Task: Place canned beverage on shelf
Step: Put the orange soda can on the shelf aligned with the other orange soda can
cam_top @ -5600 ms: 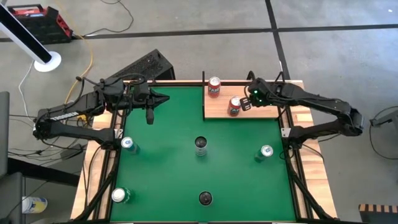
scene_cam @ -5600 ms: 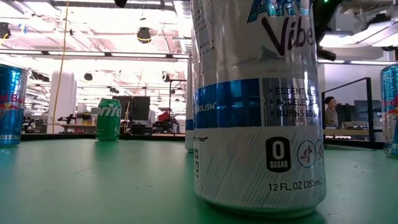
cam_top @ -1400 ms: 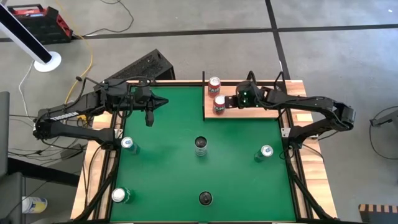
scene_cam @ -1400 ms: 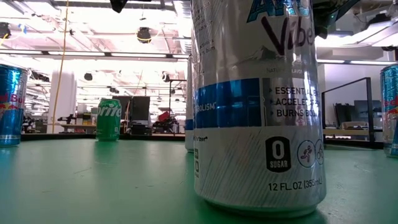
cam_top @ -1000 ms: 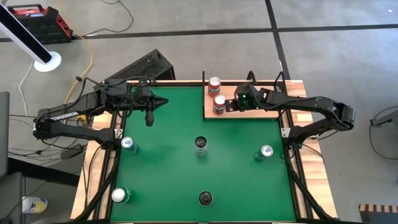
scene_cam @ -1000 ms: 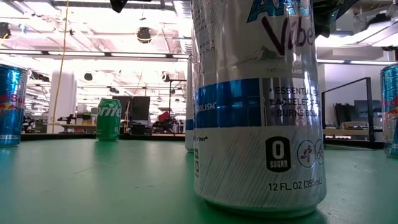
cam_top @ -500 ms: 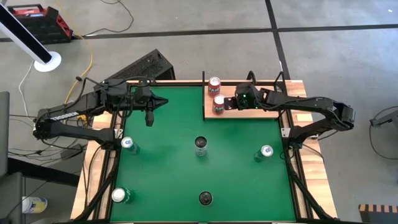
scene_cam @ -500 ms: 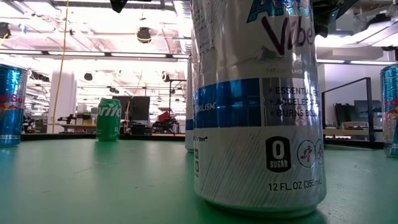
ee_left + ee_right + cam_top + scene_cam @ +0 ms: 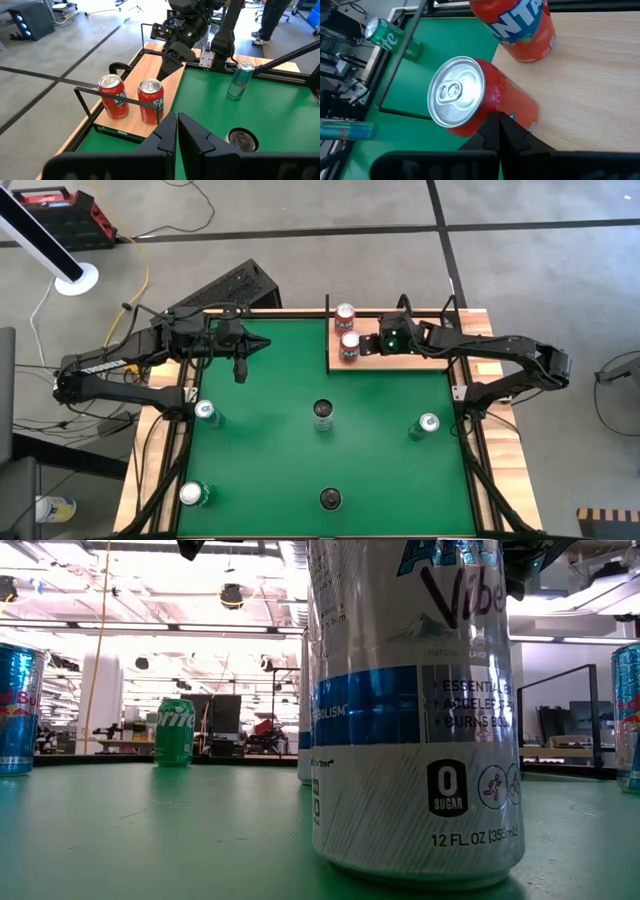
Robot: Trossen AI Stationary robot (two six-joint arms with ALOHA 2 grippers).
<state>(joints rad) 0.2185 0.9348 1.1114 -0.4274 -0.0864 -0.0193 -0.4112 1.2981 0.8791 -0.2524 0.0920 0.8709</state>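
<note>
Two red cans stand upright on their bases on the pale-wood shelf (image 9: pixel 410 355) at the table's far right. One is at the shelf's far left corner (image 9: pixel 345 313). The other (image 9: pixel 349 345) stands just nearer, and also shows in the right wrist view (image 9: pixel 470 95) and the left wrist view (image 9: pixel 151 100). My right gripper (image 9: pixel 368 345) is shut, its tips at this nearer can's right side. My left gripper (image 9: pixel 240 370) is shut and empty over the green felt at the far left. My right gripper's shut fingertips (image 9: pixel 496 122) lie at the nearer red can's side wall (image 9: pixel 512 107), high on the can. They come slanting down from the table's right. I cannot tell whether they touch it. The can stands upright on the shelf (image 9: pixel 580 75).
Several other cans stand on the green felt: a silver one at the middle (image 9: pixel 322 412), a dark-topped one at the near edge (image 9: pixel 330 498), one at the right (image 9: pixel 428 423), and two at the left (image 9: pixel 206 412) (image 9: pixel 191 493). A thin black frame edges the shelf (image 9: pixel 87 102).
In the last second nothing has visibly changed. Several seconds ago the nearer red can was upright, farther toward the shelf's right, with my right gripper at it. Both now stand farther toward the table's left, and the can is still upright.
</note>
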